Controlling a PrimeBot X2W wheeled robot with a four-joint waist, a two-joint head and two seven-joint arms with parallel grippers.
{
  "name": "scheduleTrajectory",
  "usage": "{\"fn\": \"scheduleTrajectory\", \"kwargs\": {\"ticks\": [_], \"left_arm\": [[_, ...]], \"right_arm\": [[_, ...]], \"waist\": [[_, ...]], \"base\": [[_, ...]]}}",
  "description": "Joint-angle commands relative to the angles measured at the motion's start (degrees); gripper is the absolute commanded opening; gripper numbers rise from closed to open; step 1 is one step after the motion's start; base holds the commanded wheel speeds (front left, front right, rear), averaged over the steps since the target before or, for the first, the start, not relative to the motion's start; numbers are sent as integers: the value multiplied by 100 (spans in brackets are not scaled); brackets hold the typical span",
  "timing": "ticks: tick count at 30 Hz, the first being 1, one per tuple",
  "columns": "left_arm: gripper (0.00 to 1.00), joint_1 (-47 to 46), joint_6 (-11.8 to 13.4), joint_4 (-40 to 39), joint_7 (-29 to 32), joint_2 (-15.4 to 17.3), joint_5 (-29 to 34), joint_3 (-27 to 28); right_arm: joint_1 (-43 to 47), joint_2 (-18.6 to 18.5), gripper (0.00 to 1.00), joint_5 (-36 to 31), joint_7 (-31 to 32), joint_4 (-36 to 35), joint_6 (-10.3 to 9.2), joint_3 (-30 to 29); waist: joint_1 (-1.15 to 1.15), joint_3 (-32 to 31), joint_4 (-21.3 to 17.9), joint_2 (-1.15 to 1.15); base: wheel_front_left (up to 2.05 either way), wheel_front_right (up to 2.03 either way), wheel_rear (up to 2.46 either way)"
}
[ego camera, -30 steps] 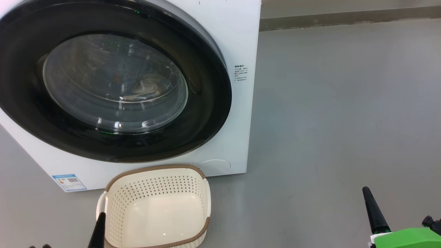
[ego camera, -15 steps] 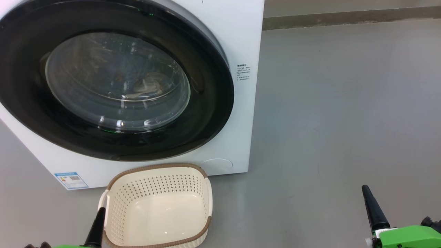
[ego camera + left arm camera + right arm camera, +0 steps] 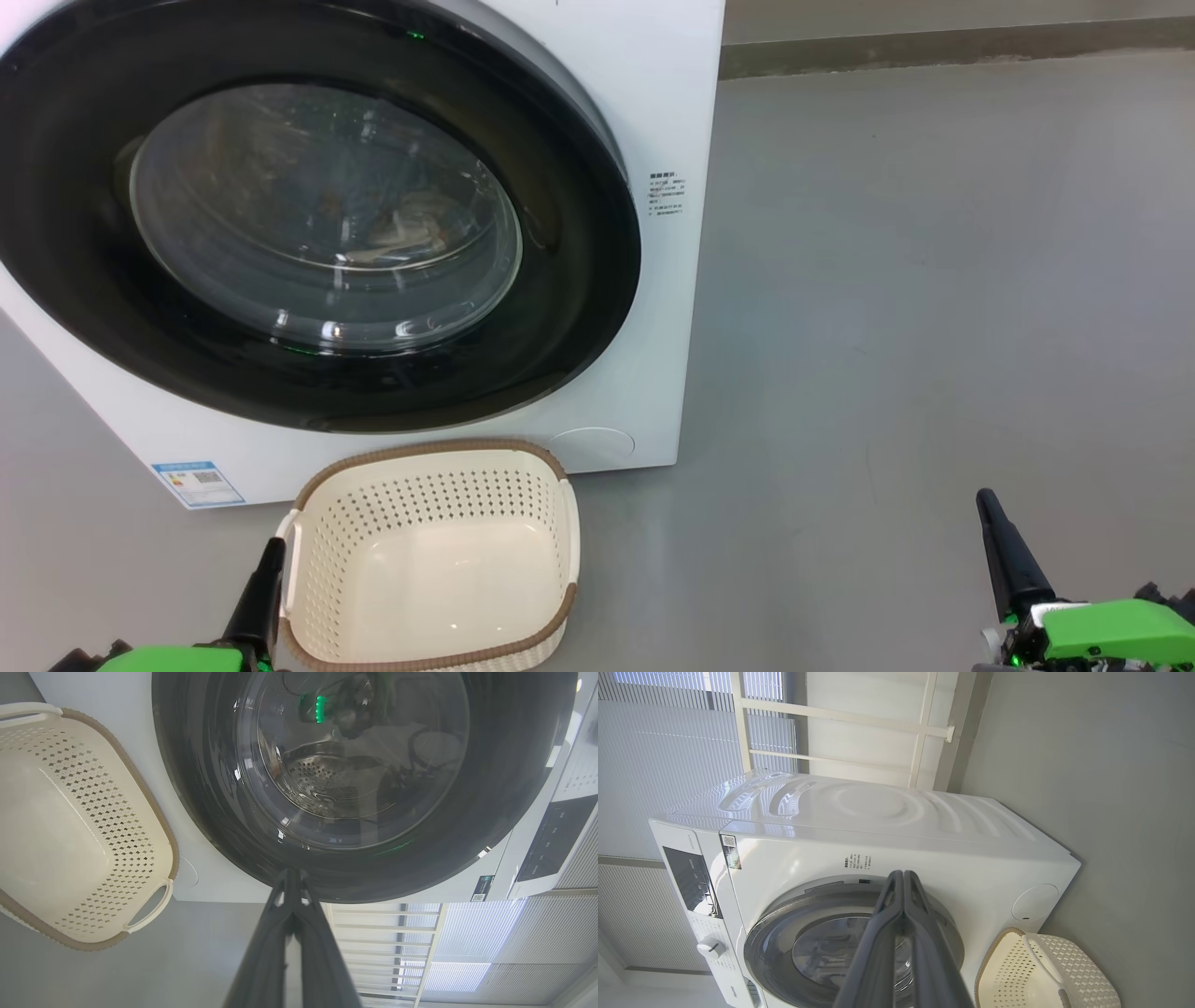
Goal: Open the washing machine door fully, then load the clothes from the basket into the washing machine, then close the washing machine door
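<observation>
Round glossy black-rimmed glass door (image 3: 322,215) shut flush on boxy white washer (image 3: 653,93), facing robot. Oval cream perforated plastic basket (image 3: 429,485), brown woven-look rim, just before it, long axis along washer front. Left gripper (image 3: 276,543), right gripper (image 3: 983,496): fingers pressed together, holding nothing.

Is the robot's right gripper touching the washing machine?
Apart. The head view shows a stretch of bare grey floor between the shut right gripper and the washing machine.

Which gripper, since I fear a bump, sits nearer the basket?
Left. The left gripper is close beside the basket's left handle, shut; the right gripper, also shut, is well off to the basket's right, over the floor.
</observation>
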Motion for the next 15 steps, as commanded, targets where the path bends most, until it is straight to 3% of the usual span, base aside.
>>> {"fn": "scheduleTrajectory", "kwargs": {"ticks": [1, 9, 15], "left_arm": [[0, -267, -15, -108, 47, 107, -126, 203], [0, -355, -16, -94, 185, 111, -586, 259], [0, -359, -16, -94, 197, 106, -604, 268]], "right_arm": [[-314, -24, 0, 149, 62, -128, 11, 100], [-402, 3, 0, 667, 201, -60, 9, 81], [-408, 10, 0, 687, 215, -56, 9, 73]], "waist": [[0, 1, 3, 0], [0, 13, 30, 0], [0, 13, 32, 0]], "base": [[0, 0, 0], [0, 0, 0], [0, 0, 0]]}}
